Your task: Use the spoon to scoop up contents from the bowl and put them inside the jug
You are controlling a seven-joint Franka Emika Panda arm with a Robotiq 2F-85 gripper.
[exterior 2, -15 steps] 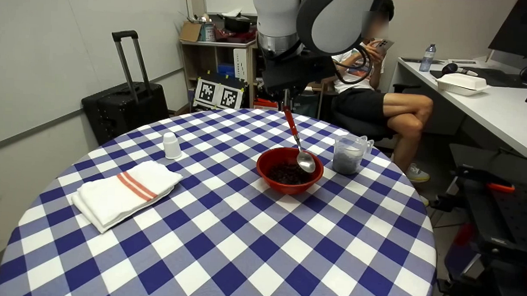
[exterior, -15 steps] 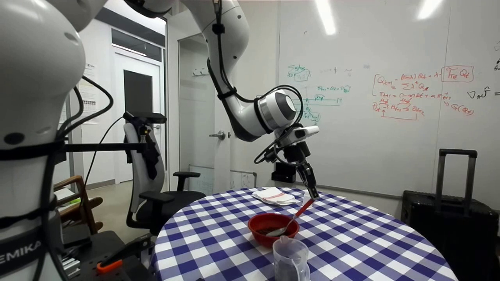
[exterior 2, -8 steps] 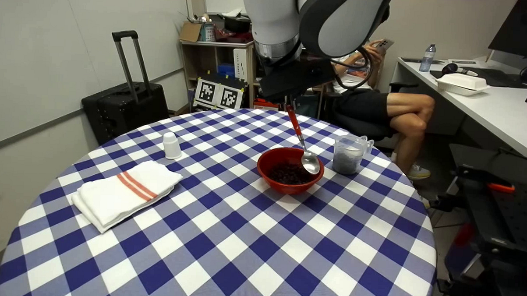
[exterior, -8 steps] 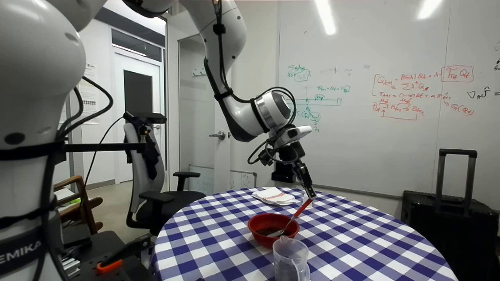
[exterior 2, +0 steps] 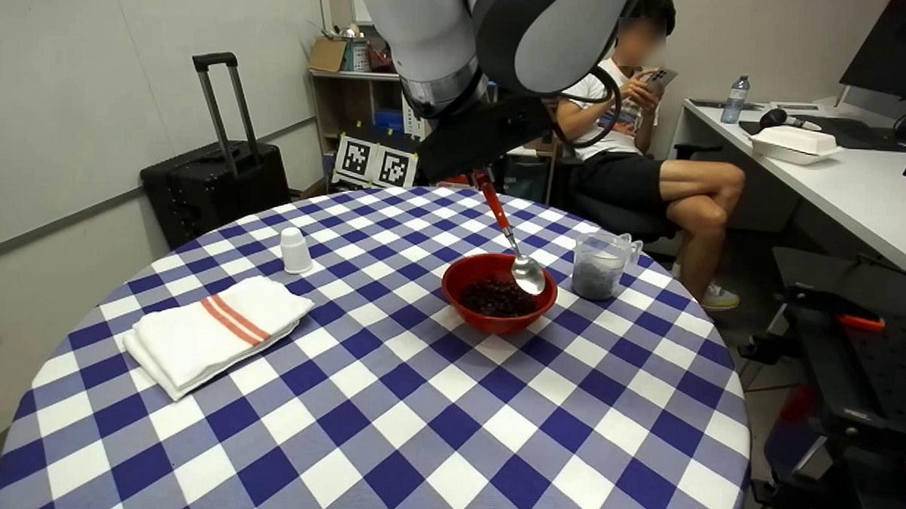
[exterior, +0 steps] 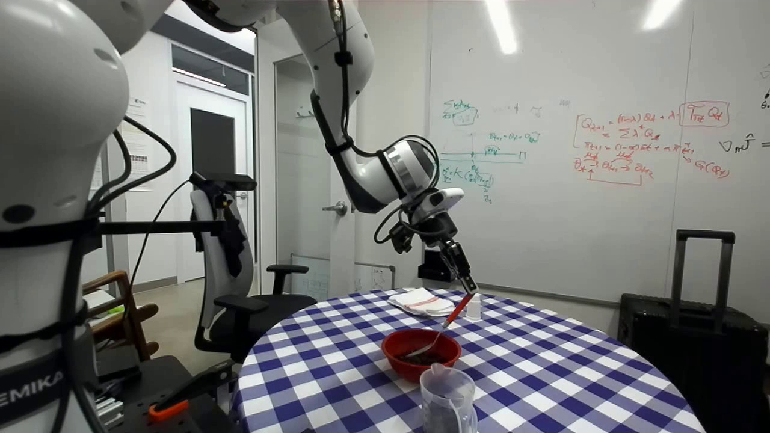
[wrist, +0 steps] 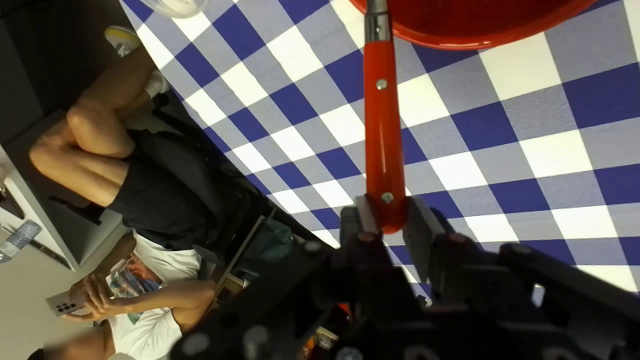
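1. Seeing gripper (wrist: 389, 215) and spoon (wrist: 382, 115) shifted slightly up and toward the left edge in both exterior views, compared with the earlier frame. Finding bowl (exterior 2: 497, 325) and jug (exterior 2: 594, 273) in the same spots as then.
2. Pinching spoon with gripper by the end of its red handle: narrowed right down, pads (wrist: 366, 215) against both sides per wrist view.
3. Holding spoon tilted, metal head (exterior 2: 527, 275) low and within the bowl outline in both exterior views. Cannot tell contact with the contents (exterior 2: 496, 300), or any load on the head.
4. Seeing those contents dark and grainy in the bottom of the red bowl; too small to identify.
5. Seeing jug translucent, upright, just beside bowl, checkered tabletop (exterior 2: 454, 435) showing between; handle on the side away from bowl. Greyish in lower part, cannot tell with what.
6. Also on tabletop: folded white towel (exterior 2: 220, 333) with red stripes, small white cup-like piece (exterior 2: 296, 250) near it, narrower end up; both well apart from bowl.
7. Around tabletop: black suitcase (exterior 2: 218, 190) by whiteboard (exterior 2: 51, 105), seated person (exterior 2: 637, 174) with phone (exterior 2: 661, 79), white desk (exterior 2: 877, 198) bearing bottle (exterior 2: 736, 100) and white box (exterior 2: 796, 146).
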